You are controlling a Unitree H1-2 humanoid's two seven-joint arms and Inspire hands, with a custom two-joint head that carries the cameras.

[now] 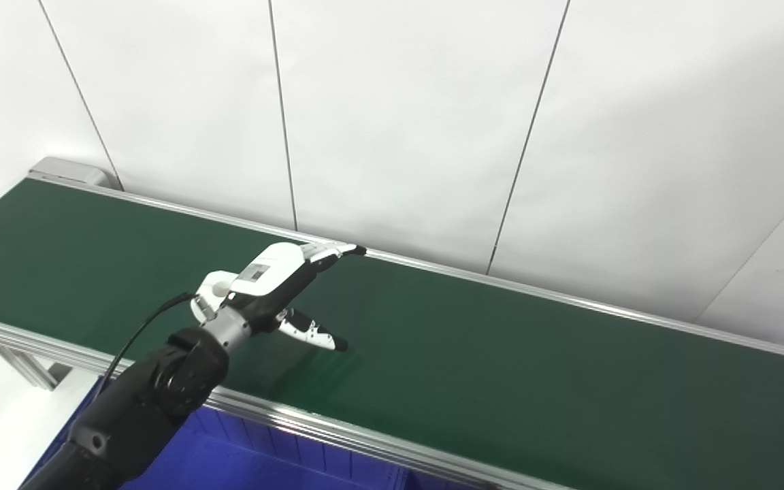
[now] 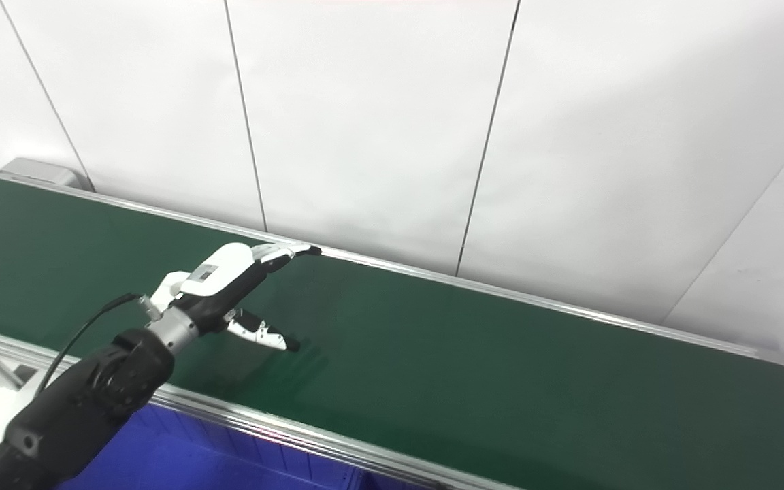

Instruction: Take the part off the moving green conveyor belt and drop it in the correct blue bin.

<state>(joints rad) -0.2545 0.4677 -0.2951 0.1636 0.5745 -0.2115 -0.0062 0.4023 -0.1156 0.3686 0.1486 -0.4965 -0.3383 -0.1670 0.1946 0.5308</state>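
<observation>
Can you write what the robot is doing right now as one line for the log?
left hand: open, over green conveyor belt, holds nothing | right hand: not in view | part: none seen | blue bin: below near rail

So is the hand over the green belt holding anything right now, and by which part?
Nothing. The left hand is open above the conveyor belt, fingers and thumb spread apart, with no part between them.

Dark green conveyor belt [image 1: 501, 354], blue bin [image 1: 242, 456], white-and-black left hand [image 1: 276, 282], white wall [image 1: 399, 116].
</observation>
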